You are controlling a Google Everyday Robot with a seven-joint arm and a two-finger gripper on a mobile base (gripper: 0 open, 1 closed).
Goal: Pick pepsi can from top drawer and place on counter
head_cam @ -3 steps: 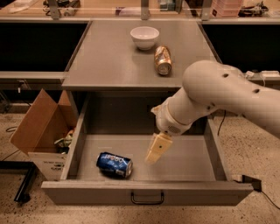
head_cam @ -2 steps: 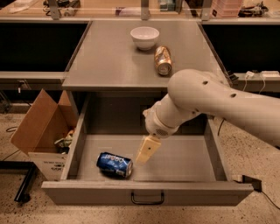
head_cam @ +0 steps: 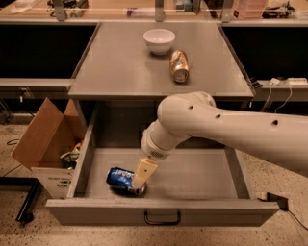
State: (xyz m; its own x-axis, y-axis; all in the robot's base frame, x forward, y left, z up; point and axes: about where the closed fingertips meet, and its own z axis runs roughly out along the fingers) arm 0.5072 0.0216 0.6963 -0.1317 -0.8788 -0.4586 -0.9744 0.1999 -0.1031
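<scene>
The pepsi can [head_cam: 120, 177], blue with white lettering, lies on its side in the front left part of the open top drawer [head_cam: 202, 175]. The drawer's grey front panel carries a small dark handle [head_cam: 162, 218]. My gripper [head_cam: 143, 174], at the end of the white arm, reaches down into the drawer and overlaps the can's right end. Whether it touches the can does not show. The grey counter [head_cam: 120, 67] lies directly above and behind the drawer.
A white bowl [head_cam: 159, 40] and a gold-tan can [head_cam: 179, 66] lying on its side sit on the counter. An open cardboard box [head_cam: 45, 139] with clutter stands on the floor left of the drawer. A tan wooden surface [head_cam: 110, 9] runs along the back.
My arm has swung left and down inside the drawer. The gripper went from the drawer's middle to the pepsi can's right end. The can has not moved.
</scene>
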